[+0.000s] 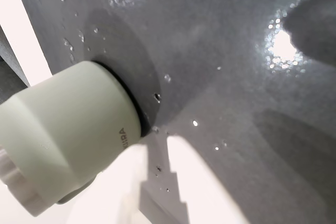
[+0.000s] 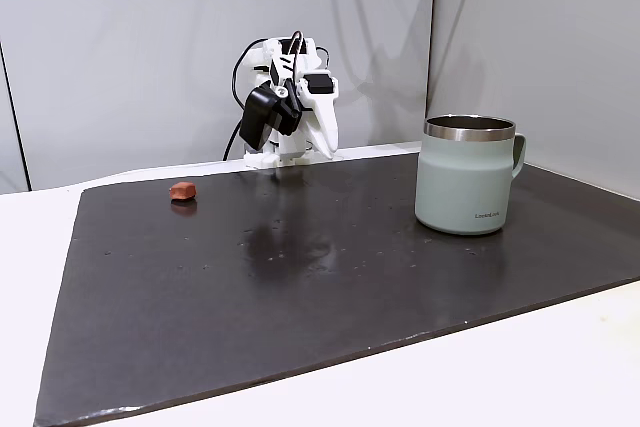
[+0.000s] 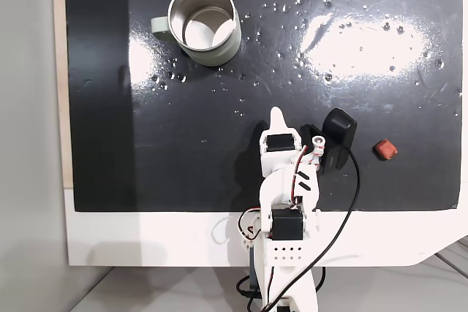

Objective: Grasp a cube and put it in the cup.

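Sitting folded at the back edge of the dark mat [image 2: 330,277], the white arm [image 2: 290,107] is at about twelve o'clock in the low fixed view. Going left to right there: the cube [image 2: 182,190], a tiny reddish-brown block, lies on the mat at roughly ten o'clock, well apart from everything else; the arm comes next, its gripper [image 2: 315,142] pointing down near the mat's rear edge; the cup [image 2: 468,175], a pale sage-green mug with a steel rim, stands upright at about three o'clock, handle turned to the right.

In the top-down fixed view the order is reversed. The cup [image 3: 207,25] is at about eleven o'clock, open mouth up and nothing visible inside, handle toward the left. The gripper [image 3: 276,118] sits near the centre above the arm's base, its white tip aimed toward twelve o'clock. The cube [image 3: 385,149] rests at three o'clock, close to the mat's right side.

In the wrist view the cup [image 1: 68,140] looms at eight o'clock, dark lettering near its base. Two white fingers [image 1: 197,182] rise from six o'clock with a sliver of mat between them, slightly spread and holding nothing.
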